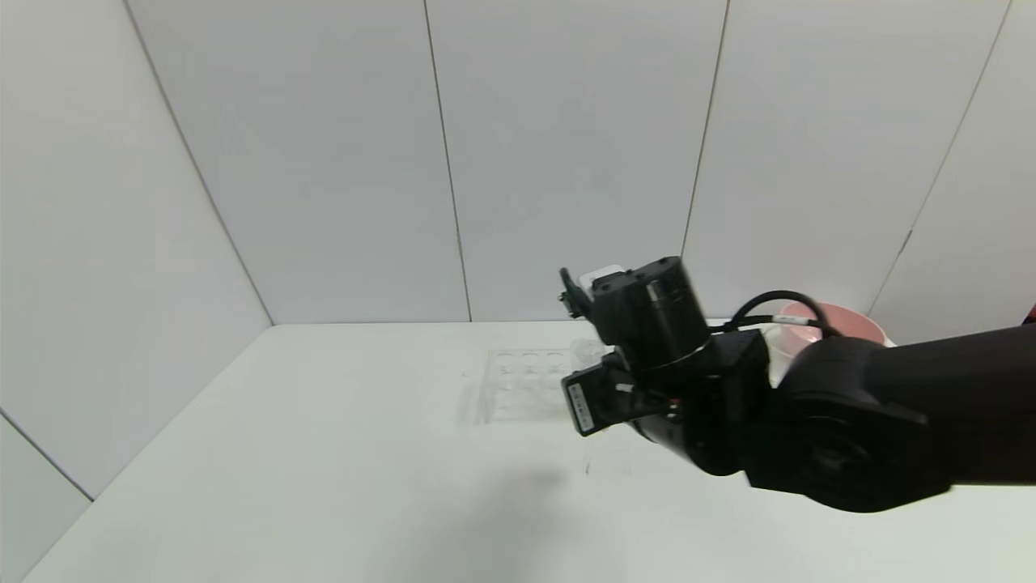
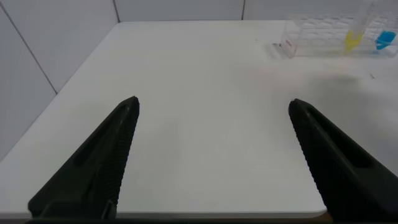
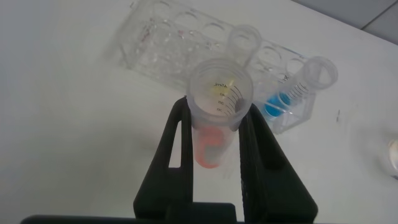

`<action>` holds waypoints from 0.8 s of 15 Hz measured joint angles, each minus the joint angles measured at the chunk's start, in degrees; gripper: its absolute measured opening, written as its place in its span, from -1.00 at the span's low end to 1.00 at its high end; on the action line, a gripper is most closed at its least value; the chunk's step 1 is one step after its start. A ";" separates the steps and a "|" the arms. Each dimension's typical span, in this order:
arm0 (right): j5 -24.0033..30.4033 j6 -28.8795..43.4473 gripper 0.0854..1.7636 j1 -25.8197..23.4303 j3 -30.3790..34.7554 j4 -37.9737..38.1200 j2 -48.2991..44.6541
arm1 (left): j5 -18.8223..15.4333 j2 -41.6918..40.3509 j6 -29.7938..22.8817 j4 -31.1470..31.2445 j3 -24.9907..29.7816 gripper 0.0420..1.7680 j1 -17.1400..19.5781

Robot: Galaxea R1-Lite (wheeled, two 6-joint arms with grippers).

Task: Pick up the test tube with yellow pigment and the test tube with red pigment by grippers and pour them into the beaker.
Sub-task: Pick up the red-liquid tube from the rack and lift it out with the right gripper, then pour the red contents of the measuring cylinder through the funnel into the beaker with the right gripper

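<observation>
The white bench (image 1: pixel 324 453) lay under grey wall panels. My right gripper (image 3: pixel 217 134) was clamped on the test tube with red pigment (image 3: pixel 214 118), raised above the rack (image 3: pixel 180 46); my left gripper (image 2: pixel 214 134) hung wide open and empty at the near left. Pouring looked next, needing a carry to the beaker (image 3: pixel 393 157) at the right and a tilt.

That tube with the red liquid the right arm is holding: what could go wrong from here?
1. The right gripper pinches the test tube with red pigment only by its smooth sides, open mouth up; it could slip or spill if tilted early.
2. The clear rack, with the test tube with yellow pigment and the blue tube, lies just below; a careless move might knock it.
3. The arm hides much of the head view, so aiming could suffer.
</observation>
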 joint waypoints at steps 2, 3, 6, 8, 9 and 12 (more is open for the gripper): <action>5.94 -3.61 -0.52 -4.35 7.06 0.10 -6.77 | 0.02 0.00 0.00 0.00 0.00 0.94 0.00; 8.48 -5.08 -0.52 -7.05 9.64 0.29 -9.65 | 0.00 0.00 0.00 -0.02 0.00 0.94 0.00; 16.68 -11.37 -0.52 -15.79 15.34 1.10 -16.79 | 0.02 0.00 0.00 0.00 0.00 0.94 0.00; 22.13 -16.41 -0.52 -22.99 18.20 1.78 -20.24 | 0.02 0.00 0.00 0.00 0.00 0.94 0.00; 24.69 -18.63 -0.52 -26.82 19.05 1.99 -21.46 | 0.02 0.00 0.00 0.00 0.00 0.94 0.00; 32.54 -25.64 -0.52 -37.68 20.15 2.33 -23.47 | 0.02 0.00 0.00 0.00 0.00 0.94 0.00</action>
